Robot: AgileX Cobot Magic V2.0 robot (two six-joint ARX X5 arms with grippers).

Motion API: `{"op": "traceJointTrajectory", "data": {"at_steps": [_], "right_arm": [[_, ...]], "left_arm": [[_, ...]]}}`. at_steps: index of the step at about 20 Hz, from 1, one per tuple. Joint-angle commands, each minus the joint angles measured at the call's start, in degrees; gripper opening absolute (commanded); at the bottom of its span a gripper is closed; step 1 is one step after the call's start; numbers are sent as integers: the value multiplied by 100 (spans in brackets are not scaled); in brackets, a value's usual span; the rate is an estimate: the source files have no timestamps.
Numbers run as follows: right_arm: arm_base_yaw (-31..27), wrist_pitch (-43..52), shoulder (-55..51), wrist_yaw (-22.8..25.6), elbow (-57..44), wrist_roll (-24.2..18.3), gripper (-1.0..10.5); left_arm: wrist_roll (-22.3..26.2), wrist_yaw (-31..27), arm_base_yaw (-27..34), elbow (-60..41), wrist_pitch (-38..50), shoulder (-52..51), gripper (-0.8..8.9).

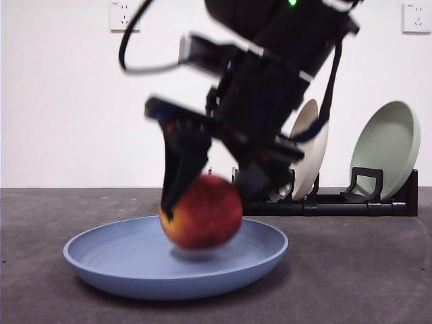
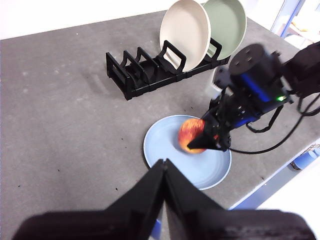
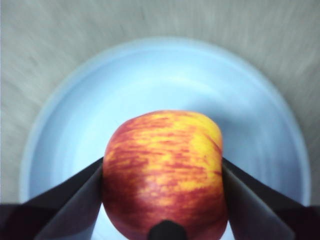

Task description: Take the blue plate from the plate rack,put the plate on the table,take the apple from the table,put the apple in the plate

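The blue plate [image 1: 135, 260] [image 2: 165, 147] [image 3: 150, 75] lies flat on the dark grey table [image 1: 40, 229] [image 2: 60, 115]. My right gripper [image 1: 202, 202] [image 2: 200, 142] [image 3: 162, 175] is shut on the red and yellow apple [image 1: 202, 212] [image 2: 190, 135] [image 3: 165, 165], holding it just above the plate's inside, with a shadow under it. The black plate rack [image 1: 337, 199] [image 2: 145, 70] stands behind. High above the table's near side, my left gripper [image 2: 164, 167] is shut with nothing in it.
A beige plate [image 1: 310, 148] [image 2: 185, 27] and a pale green plate [image 1: 388, 148] [image 2: 227, 20] stand upright in the rack's slots. The table's edge runs close past the blue plate in the left wrist view.
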Motion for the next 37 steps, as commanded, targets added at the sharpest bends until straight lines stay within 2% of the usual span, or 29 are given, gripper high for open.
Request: {"op": "traceJointTrajectory", "data": {"at_steps": [1,6,7,11,13,20,27,32,37], "right_arm": [[11,59,140,-13,-50,122,-8],[11,52,140,-4,-50,173,6],[11,48,140,-2,-50,173,49],[11,46,140,35,-50,173,350],[11,35,138,33,-33,173,420],[20,-413,127,31,411,149,420],[282,-1381,-68,138,986,-262,419],[592,-2048,-1064,643,1209,-361,410],[704,-2806,-2557,1169,1346,-42,404]], "left_arm": [[85,-44,-11,-2,17,-28,-8],[138,-61,-11,-2,17,-28,-8],[151,-61,-11,-2,17,-28,-8],[149,-59,-11,-2,17,-28,-8],[146,-57,-11,-2,17,-28,-8],[146,-15,-11,-2,17,-28,-8],[146,-15,-11,-2,17,-28,-8],[146,-24,-11,-2,17,-28,-8],[146,-22,-11,-2,17,-28,-8]]}}
